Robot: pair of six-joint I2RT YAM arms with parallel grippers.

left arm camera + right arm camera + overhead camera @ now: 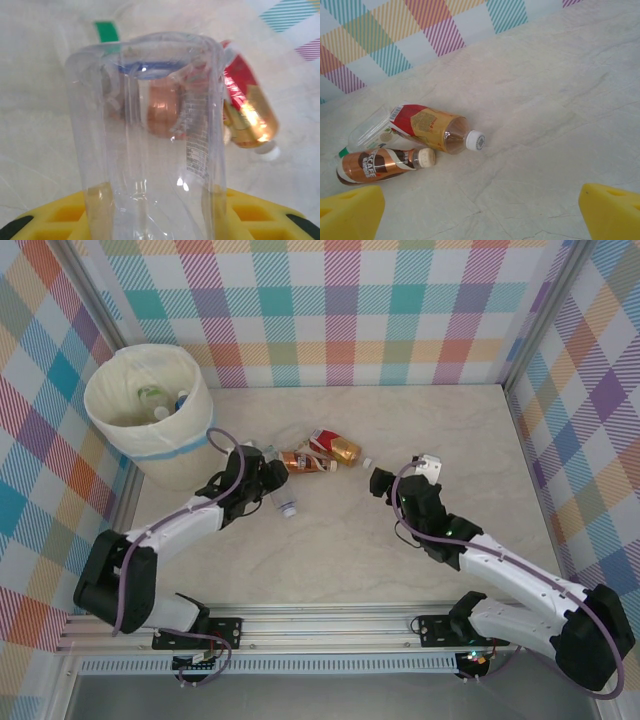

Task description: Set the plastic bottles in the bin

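Where the marble-patterned table (340, 550) meets the left of centre in the overhead view, the left gripper (268, 478) is pinched onto a clear bottle (150, 140). In the left wrist view that bottle rises from between the yellow pads (65, 215) at the bottom edge. The bottle's white-capped end hangs just below and right of this gripper.

The bin (130, 440) stands at the upper left of the overhead view, near the left arm, with a few bottles (157, 400) already inside it.

At the frame's centre lies a small cluster. A brown Nescafe bottle (375, 165) and a red-and-gold bottle (427, 125) rest side by side, touching. A crushed clear bottle with a green strip (365, 132) is tucked behind them.

The right gripper (380, 483) hovers right of centre, apart from that cluster. Its jaws are spread wide and hold nothing, with the yellow fingertips (350, 212) at the bottom corners of the right wrist view.
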